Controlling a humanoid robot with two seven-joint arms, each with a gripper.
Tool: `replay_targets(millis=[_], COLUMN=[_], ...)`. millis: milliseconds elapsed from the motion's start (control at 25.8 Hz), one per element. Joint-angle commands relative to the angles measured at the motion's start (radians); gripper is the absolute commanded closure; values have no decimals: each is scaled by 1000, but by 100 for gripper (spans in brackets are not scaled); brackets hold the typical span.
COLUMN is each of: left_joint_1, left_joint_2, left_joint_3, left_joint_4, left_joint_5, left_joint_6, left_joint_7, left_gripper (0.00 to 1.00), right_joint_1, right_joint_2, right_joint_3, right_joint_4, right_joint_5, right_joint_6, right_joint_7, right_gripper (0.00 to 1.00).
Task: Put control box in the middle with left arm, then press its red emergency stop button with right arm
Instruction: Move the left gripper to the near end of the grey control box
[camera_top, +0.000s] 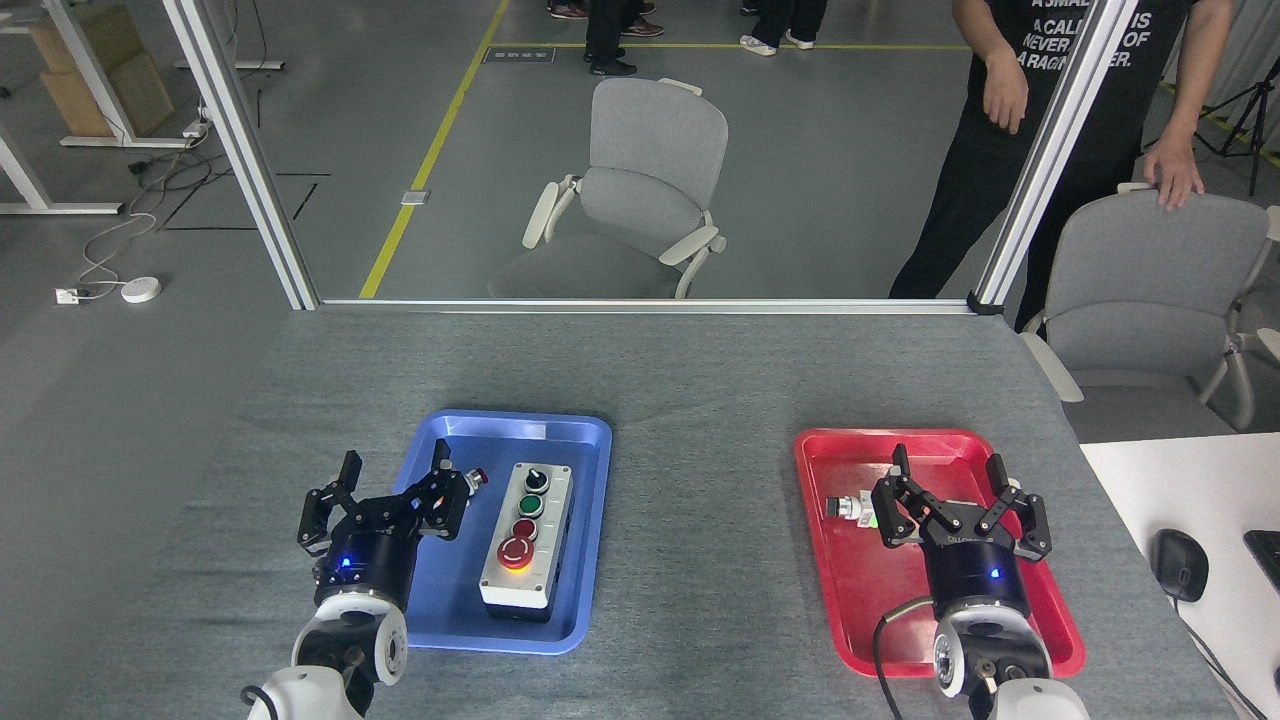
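Observation:
The control box is a grey-white oblong with a black selector, a green button, a dark red button and a red emergency stop button nearest me. It lies in a blue tray at the left. My left gripper is open over the tray's left edge, to the left of the box and apart from it. My right gripper is open above a red tray at the right, with nothing between its fingers.
A small red-tipped part lies in the blue tray by my left fingers. A small metal part rests in the red tray. Grey tabletop lies between the trays. Beyond the framed far edge stand chairs and a person.

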Motion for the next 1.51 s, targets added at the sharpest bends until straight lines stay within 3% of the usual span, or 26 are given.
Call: replay_targets(millis=[0, 155, 349, 736, 969, 1240, 1473], left_joint_1=[-9, -11, 6, 181, 229, 233, 230], left_joint_2=[1, -2, -2, -31, -91, -164, -169], left_joint_3=[0, 1, 0, -105, -120, -120, -119], left_joint_4=[-3, -6, -61, -199, -179, -21, 18], left_joint_5=[1, 4, 13, -10, -214, -271, -271], left_joint_6=[-1, -1, -6, -1, 41, 77, 79], left_joint_7=[12, 11, 9, 29, 29, 32, 44], left_gripper=[1, 1, 1, 1, 1, 1, 1], right_joint_1=[11, 16, 20, 46, 46, 48, 56], right_joint_2=[5, 28, 12, 25, 33, 41, 51], right_joint_3=[-1, -1, -5, -28, -25, -4, 15], right_joint_4=[-6, -30, -24, -20, -4, -10, -20], right_joint_5=[1, 4, -1, -1, 1, 13, 32], right_joint_6=[3, 6, 0, -6, -14, -41, -37], right_joint_7=[0, 0, -5, 0, 24, 3, 0], right_gripper=[2, 2, 2, 2, 2, 2, 2])
